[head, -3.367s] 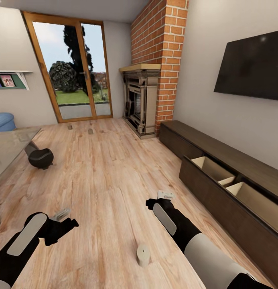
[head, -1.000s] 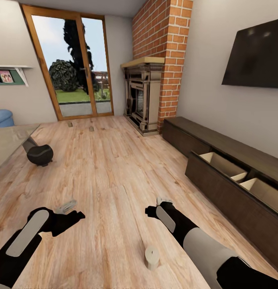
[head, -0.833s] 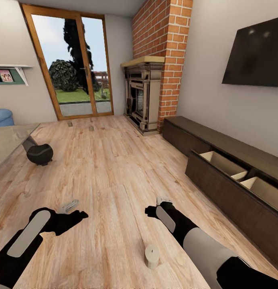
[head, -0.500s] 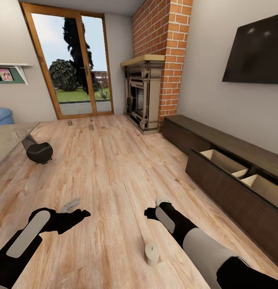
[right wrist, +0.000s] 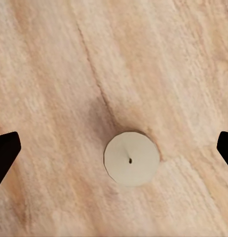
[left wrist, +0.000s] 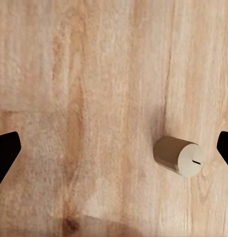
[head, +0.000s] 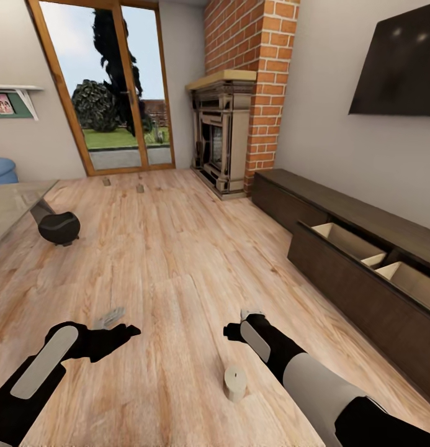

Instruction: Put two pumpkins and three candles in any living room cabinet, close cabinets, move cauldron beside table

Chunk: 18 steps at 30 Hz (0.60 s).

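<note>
You are looking down a long room floored in pale wood planks, with a glazed door at the upper left of the head view and a brick fireplace at upper centre. Along the right runs the cabinet, one drawer pulled out and showing pale compartments, under a dark TV. The cauldron sits on the floor at the left, just beside a glass table. One candle stands upright at lower centre, near your right gripper; two more small objects, possibly candles, lie far off by the door. Your left gripper hangs low over the floor. In both wrist views the dark fingertips sit wide apart at the frame edges, grasping nothing.
</note>
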{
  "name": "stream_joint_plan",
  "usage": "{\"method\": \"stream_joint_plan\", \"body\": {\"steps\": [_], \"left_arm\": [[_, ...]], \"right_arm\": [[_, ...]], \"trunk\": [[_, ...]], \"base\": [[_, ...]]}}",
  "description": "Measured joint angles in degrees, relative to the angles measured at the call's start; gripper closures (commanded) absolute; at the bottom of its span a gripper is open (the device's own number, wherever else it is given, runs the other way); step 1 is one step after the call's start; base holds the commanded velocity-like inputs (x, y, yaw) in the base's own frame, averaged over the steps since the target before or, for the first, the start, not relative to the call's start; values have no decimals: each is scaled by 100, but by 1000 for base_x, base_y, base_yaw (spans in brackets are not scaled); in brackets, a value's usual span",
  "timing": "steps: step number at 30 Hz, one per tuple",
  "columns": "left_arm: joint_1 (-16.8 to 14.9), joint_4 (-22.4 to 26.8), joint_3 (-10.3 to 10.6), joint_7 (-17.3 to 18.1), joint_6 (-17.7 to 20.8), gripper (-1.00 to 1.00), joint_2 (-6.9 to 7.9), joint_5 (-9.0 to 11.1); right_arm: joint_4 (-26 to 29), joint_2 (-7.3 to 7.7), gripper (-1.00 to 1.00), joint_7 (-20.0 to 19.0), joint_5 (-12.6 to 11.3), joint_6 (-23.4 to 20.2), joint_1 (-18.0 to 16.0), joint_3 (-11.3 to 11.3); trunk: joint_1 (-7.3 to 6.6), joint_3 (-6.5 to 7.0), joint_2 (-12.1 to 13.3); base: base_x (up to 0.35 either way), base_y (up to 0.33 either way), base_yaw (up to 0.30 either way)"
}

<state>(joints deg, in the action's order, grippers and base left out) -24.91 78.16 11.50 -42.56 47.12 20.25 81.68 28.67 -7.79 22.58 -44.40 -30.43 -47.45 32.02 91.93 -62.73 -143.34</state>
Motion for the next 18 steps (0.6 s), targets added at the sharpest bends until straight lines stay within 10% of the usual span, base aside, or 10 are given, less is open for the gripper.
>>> {"method": "stream_joint_plan", "body": {"steps": [18], "left_arm": [[16, 551, -63, 58, 98, -100, 44, 49]], "right_arm": [[-2, 1, -100, 0, 59, 26, 2, 3]], "trunk": [[46, -399, -24]], "base": [[0, 0, 0]]}}
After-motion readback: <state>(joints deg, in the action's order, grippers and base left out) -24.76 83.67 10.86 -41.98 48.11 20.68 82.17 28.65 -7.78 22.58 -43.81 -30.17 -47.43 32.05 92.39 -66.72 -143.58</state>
